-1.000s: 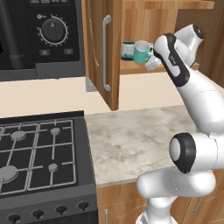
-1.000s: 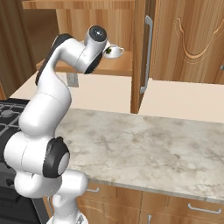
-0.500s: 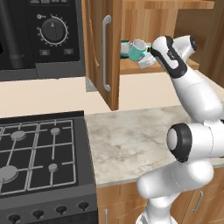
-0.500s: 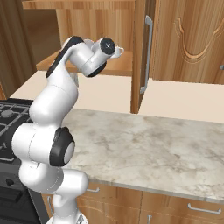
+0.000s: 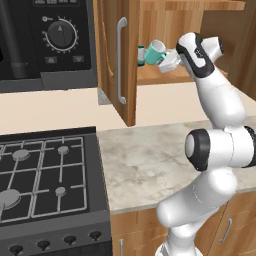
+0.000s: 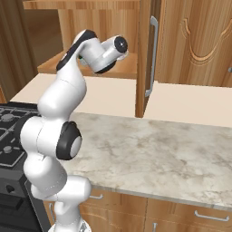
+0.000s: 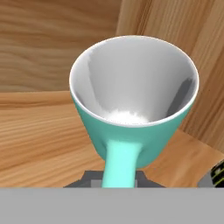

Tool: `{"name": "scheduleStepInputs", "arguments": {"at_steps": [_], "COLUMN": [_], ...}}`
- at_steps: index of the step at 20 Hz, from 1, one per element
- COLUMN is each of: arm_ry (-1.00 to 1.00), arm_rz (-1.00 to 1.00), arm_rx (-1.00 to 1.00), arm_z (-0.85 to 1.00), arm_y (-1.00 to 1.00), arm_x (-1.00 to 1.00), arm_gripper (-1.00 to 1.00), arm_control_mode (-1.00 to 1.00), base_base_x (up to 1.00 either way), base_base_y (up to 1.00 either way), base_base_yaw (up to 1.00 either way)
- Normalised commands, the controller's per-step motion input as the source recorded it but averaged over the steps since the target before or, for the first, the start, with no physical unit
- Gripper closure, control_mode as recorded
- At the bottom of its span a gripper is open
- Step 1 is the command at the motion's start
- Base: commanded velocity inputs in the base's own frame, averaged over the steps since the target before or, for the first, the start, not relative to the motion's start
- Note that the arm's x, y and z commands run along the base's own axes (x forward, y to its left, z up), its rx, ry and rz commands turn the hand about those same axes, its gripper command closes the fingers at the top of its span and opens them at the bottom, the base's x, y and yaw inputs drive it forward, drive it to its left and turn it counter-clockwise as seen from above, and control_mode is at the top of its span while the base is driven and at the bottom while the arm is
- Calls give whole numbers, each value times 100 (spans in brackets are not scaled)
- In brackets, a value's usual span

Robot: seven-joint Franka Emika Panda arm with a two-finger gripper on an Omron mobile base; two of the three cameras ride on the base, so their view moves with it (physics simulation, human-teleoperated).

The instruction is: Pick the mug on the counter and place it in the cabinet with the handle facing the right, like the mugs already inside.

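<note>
While the white arm rises from the base and bends at the elbow over the tabletop (image 5: 150, 155), its wrist reaches up into the open cabinet (image 5: 115, 60), the gripper (image 5: 167, 61) level with the shelf (image 5: 155, 75). Its fingers are clenched on the mug (image 5: 156, 50), which is held over the shelf inside the cabinet, tilted, the mouth turned toward the hand camera. Just left of it on the shelf a darker teal mug (image 5: 141, 54) peeks from behind the door. Up close the mug (image 7: 133, 105) is mint outside and pale grey-white inside, its handle (image 7: 120, 164) running down toward the fingers.
</note>
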Motion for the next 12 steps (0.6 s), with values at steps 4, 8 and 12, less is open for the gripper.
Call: {"name": "scheduleStepInputs", "arguments": {"at_steps": [4, 8, 12], "arm_ry": [0, 2, 1], "arm_rz": [9, 11, 13], "arm_rx": [0, -1, -2], "arm_z": [21, 0, 0], "arm_y": [0, 0, 0], "arm_x": [0, -3, -26], "arm_gripper": [100, 100, 100], "arm_control_mode": [-100, -100, -100], "base_base_x": [0, 0, 0], "base_base_y": [0, 0, 0], "base_base_yaw": [0, 0, 0]}}
